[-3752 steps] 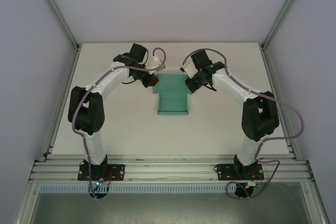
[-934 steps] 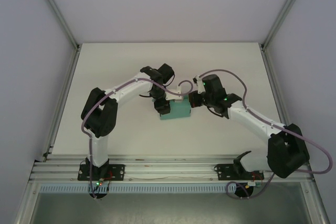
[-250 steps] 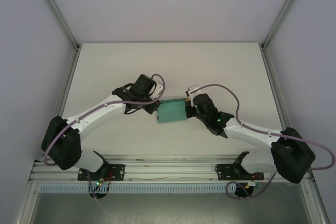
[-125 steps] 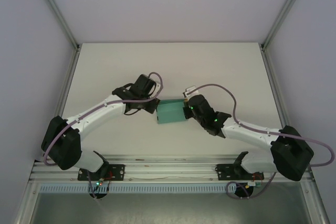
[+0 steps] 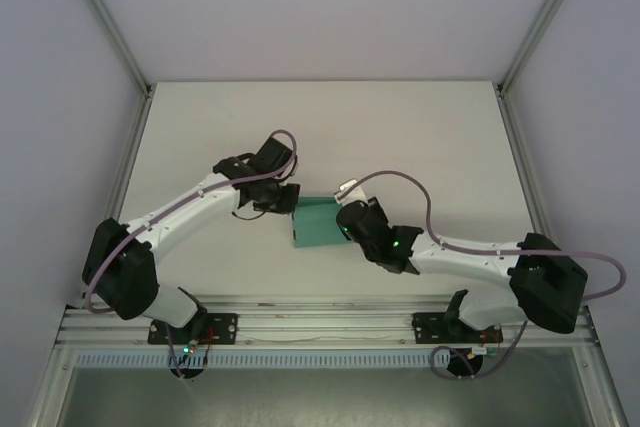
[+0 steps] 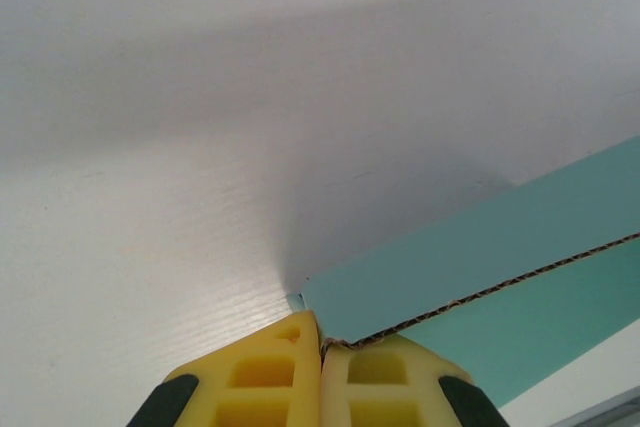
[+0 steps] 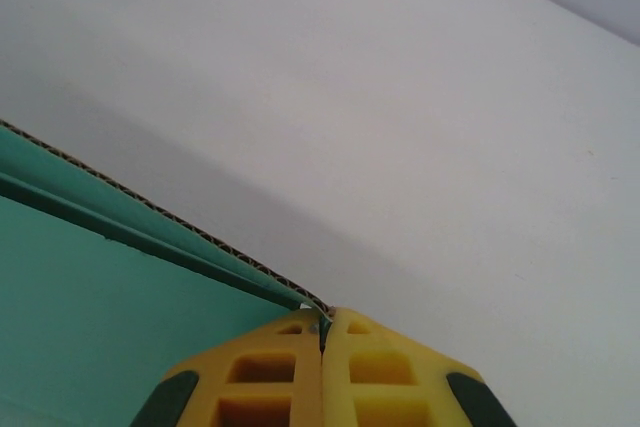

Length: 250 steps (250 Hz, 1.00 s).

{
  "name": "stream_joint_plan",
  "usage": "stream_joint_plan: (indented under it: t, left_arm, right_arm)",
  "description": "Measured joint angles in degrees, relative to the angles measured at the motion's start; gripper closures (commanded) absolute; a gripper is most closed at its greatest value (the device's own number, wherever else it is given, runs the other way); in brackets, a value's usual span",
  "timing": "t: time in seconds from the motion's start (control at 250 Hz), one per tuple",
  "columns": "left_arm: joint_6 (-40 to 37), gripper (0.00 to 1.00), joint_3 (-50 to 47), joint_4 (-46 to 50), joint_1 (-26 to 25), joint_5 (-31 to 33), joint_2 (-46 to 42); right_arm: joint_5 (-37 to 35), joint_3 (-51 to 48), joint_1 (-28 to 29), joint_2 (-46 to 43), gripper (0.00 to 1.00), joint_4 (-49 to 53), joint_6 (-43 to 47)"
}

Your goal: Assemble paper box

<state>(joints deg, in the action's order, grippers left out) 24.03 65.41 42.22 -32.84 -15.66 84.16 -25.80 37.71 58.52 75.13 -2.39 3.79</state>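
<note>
The left gripper (image 6: 321, 342) is pinched tight on the corrugated edge at the left corner of the paper box (image 5: 318, 224), the right gripper (image 7: 322, 325) likewise at its right corner, apparently steadying the folded card just above the table (image 5: 420, 137) for closing its flaps.

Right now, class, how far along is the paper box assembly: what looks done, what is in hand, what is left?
Done: the paper box is folded to a small squarish shape, with card layers overlapping. In hand: the left claw and right claw each pinch a corrugated edge, on opposite sides. Left: whether the flaps are tucked cannot be judged, and the release is not yet done.
</note>
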Motion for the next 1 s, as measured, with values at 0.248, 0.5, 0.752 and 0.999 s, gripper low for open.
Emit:
stream_joint_plan:
  t: [0.248, 0.5, 0.752, 0.999]
  left_arm:
    - [1.51, 1.0, 2.78, 0.83, 0.22, -0.59, 2.03]
    - [5.09, 0.97, 3.19, -0.02, 0.87, -1.03, 2.75]
    - [11.06, 0.96, 2.67, -1.09, 1.4, -2.58, 2.75]
    - [14.51, 0.96, 0.87, -3.58, 1.38, -2.51, 2.01]
  right_arm:
    - [-5.25, -0.72, 0.0, 1.09, 1.0, -5.09, 4.61]
    - [-8.96, -3.17, 0.2, 4.55, 1.0, -14.47, 5.9]
    - [-12.9, -3.67, 1.97, 5.75, 1.0, -16.17, 5.97]
    - [-15.93, -4.5, 3.78, 6.27, 1.0, -17.46, 5.88]
